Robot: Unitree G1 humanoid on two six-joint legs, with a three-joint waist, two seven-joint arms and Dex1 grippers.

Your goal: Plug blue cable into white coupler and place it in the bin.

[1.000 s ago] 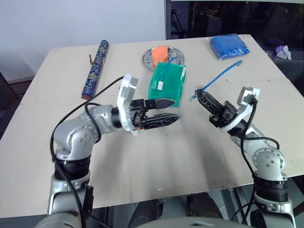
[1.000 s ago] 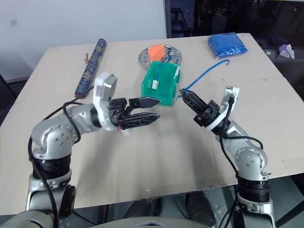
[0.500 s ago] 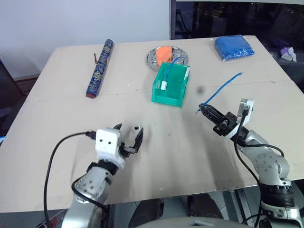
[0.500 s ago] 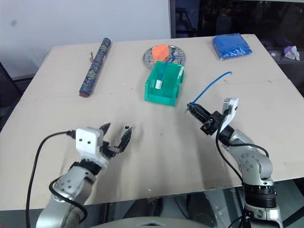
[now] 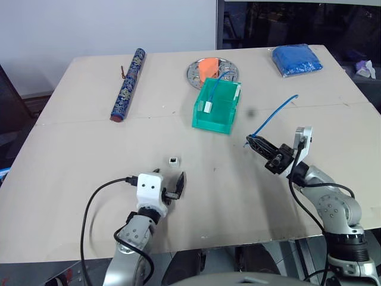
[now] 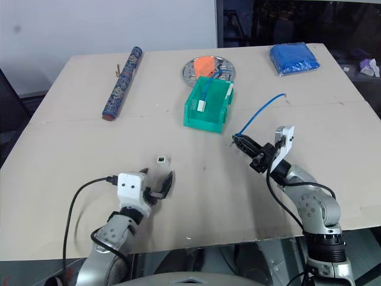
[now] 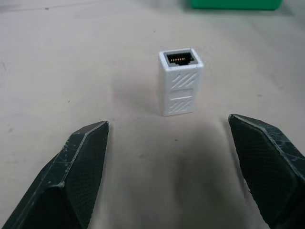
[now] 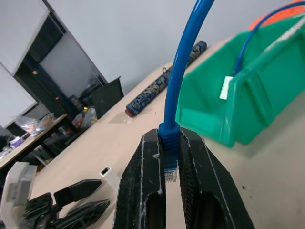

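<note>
Risk sits mostly with the white coupler (image 7: 180,81), which stands upright and unsupported on the bare desk (image 5: 71,149), socket hole up. It looks light and tall for its footprint, so if one finger of the left pincer (image 7: 176,176) reaches it before the other, I judge it will topple or skid away instead of being caught. A grip that covers the socket would also block the plug.

The left pincer is spread wide, its two black fingers (image 7: 78,167) low over the desk on either side of the coupler's line, short of it and touching nothing.

The right pincer (image 8: 169,164) is clamped tight on the blue cable (image 8: 183,71) just behind its plug tip, which peeks out between the fingers; the rest of the cable arcs up free. That loose length could swing and snag the bin (image 5: 215,107), which stands further back near the middle of the desk and already holds another blue cable with a white block.
</note>
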